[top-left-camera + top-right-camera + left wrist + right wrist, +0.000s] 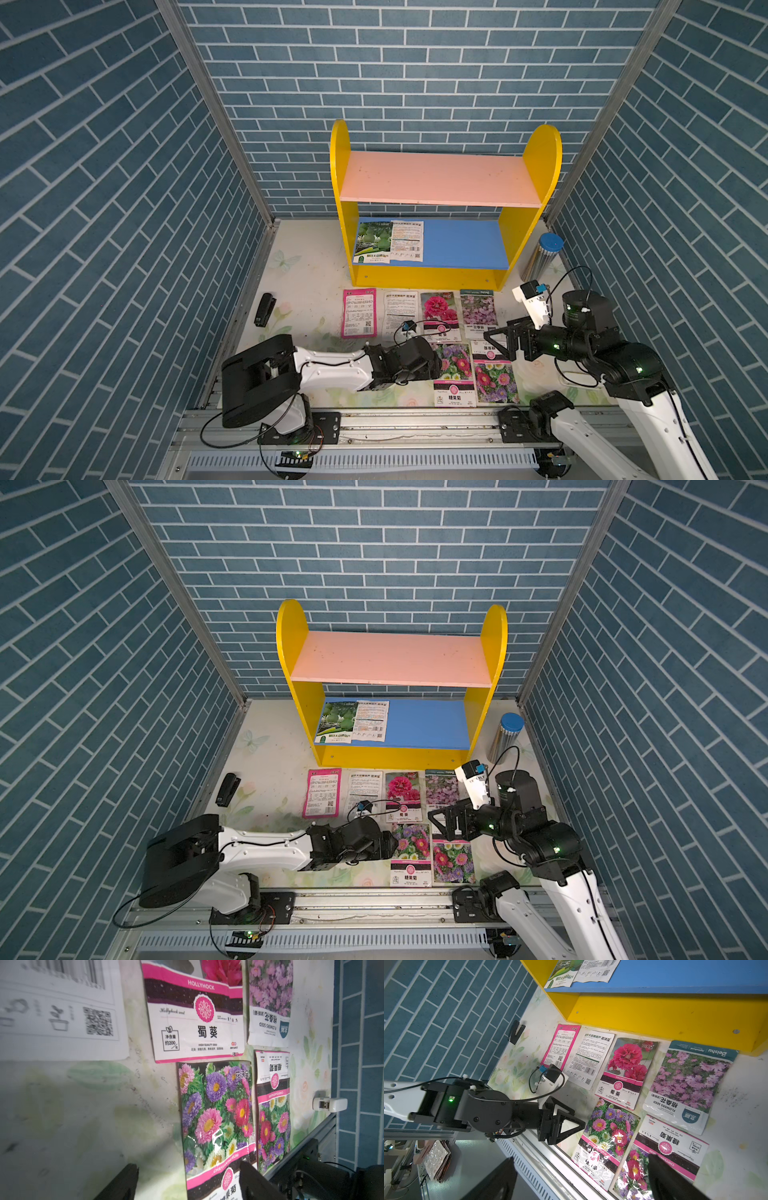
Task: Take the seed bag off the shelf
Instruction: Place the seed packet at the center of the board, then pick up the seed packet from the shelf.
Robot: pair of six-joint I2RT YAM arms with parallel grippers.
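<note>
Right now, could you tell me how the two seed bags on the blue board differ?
The gourd bag lies picture side up; the white bag shows its printed back with a barcode. The gourd bag sits nearer the yellow side panel, the white bag toward the middle. Both lie flat on the blue board.

Staged robotics test cell, not a lived-in room. Brick-print wall panels sit in bare aluminium framing. Two robot arms are bolted to a metal rail fronting a floral-print tabletop. Slotted cable trunking runs below.
</note>
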